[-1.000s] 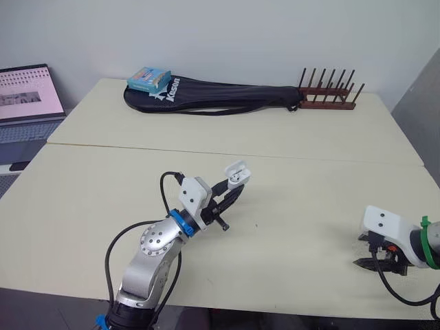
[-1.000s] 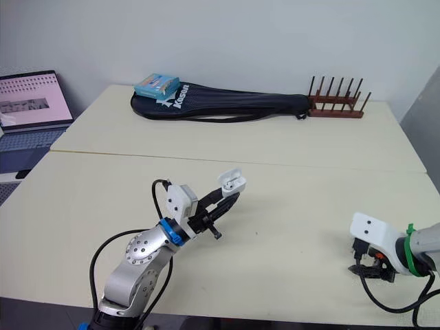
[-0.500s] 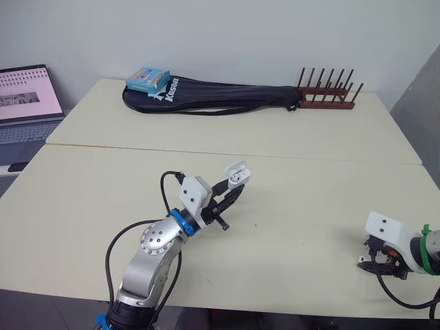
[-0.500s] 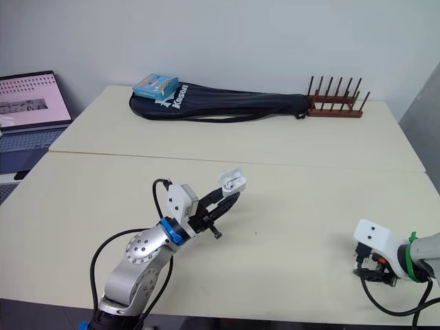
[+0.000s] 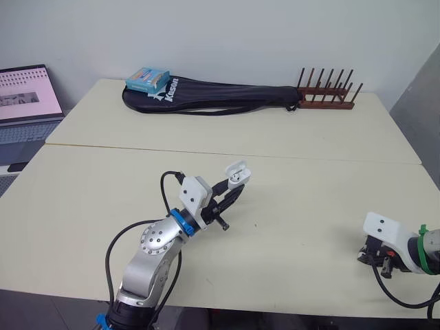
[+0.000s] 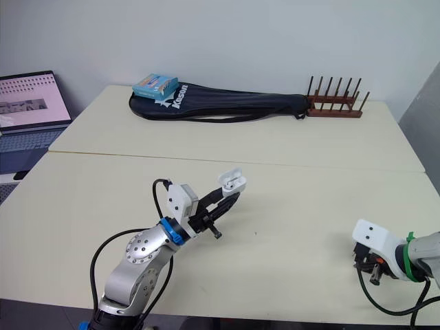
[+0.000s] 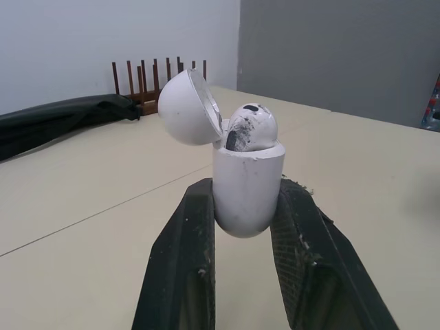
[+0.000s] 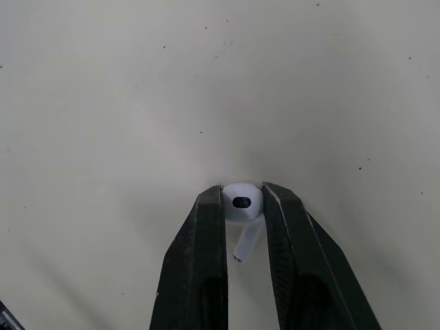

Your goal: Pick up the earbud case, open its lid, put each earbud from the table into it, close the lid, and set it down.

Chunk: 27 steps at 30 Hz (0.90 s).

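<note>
L gripper point(image 5: 232, 192) clamped on case point(image 7: 246, 196), held above table point(image 5: 309, 206) mid-front, lid point(image 7: 185, 106) open, 1st bud point(image 7: 251, 127) seated inside. R gripper point(image 8: 242, 196) pinched 2nd bud point(image 8: 241, 202) near table's right-front edge.

Head stereo over table point(image 5: 309, 144); wrist close-ups

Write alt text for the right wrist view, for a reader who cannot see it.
The right pincer is shut on a white earbud, its two black fingers clamping the bud's head, the stem lying between them. A speckled cream table lies behind.
</note>
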Each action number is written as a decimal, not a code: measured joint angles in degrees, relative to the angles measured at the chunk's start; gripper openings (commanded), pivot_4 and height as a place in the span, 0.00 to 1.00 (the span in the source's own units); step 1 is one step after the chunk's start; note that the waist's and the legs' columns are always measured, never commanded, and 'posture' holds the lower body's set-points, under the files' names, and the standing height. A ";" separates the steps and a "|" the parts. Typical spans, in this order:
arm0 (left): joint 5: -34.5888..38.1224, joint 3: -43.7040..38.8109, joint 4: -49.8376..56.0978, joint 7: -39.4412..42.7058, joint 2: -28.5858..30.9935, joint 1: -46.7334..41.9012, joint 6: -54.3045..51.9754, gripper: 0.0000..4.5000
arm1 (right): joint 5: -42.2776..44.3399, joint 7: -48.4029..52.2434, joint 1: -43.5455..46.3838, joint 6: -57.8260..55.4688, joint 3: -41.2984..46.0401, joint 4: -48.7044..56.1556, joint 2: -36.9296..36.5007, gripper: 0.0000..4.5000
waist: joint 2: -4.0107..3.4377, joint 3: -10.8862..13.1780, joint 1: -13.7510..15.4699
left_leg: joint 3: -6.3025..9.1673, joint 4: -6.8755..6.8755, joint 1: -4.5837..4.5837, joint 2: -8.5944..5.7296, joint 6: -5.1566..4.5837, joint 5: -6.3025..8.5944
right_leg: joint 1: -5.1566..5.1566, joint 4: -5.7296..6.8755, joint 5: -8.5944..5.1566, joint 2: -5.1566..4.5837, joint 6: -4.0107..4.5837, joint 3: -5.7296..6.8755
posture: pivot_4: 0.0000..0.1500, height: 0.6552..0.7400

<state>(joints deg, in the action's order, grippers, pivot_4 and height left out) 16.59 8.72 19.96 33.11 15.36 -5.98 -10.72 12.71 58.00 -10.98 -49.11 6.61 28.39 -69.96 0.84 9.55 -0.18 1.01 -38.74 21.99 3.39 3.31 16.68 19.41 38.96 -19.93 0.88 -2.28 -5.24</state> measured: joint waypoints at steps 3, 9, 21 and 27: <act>0.00 -0.02 -0.01 0.06 -0.01 -0.02 0.07 0.16 | 0.93 0.59 4.75 0.91 -0.83 -0.10 0.52 0.09 | -0.02 0.00 -0.23 | -0.01 0.02 -0.02 0.01 0.00 0.00 | 0.05 0.02 0.00 0.01 0.00 0.00 | 1.00 0.90; 0.05 -0.01 -0.63 0.30 -0.27 -1.94 0.64 0.16 | 9.21 -4.65 23.98 1.20 -0.88 1.71 18.17 0.09 | 0.04 0.04 -0.59 | 0.07 0.05 0.07 0.03 0.01 -0.01 | 0.12 0.02 0.00 0.05 0.00 0.04 | 1.00 0.90; 3.40 -0.22 -2.52 2.67 -0.58 -6.19 -1.34 0.16 | 16.37 -19.83 31.57 9.69 -2.19 3.06 46.09 0.09 | 0.00 0.01 0.05 | 0.34 -0.07 0.84 0.05 0.17 -0.10 | 0.87 0.25 0.02 -0.01 0.01 0.24 | 1.00 0.90; 5.38 -0.25 -2.54 3.51 -0.52 -7.23 -3.28 0.16 | 14.93 -22.05 31.23 14.69 -6.39 3.19 49.01 0.09 | -0.01 0.01 0.03 | 0.36 -0.08 0.82 0.06 0.05 -0.03 | 0.90 0.36 0.02 0.02 0.00 0.27 | 1.00 0.90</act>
<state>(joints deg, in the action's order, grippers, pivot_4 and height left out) 21.97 8.47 17.42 36.63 14.85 -13.21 -14.00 27.64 35.95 20.25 -34.42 0.22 31.58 -20.95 0.83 9.55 -0.16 1.36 -38.81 22.81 3.46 3.36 16.65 20.30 39.32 -19.91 0.90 -2.28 -4.97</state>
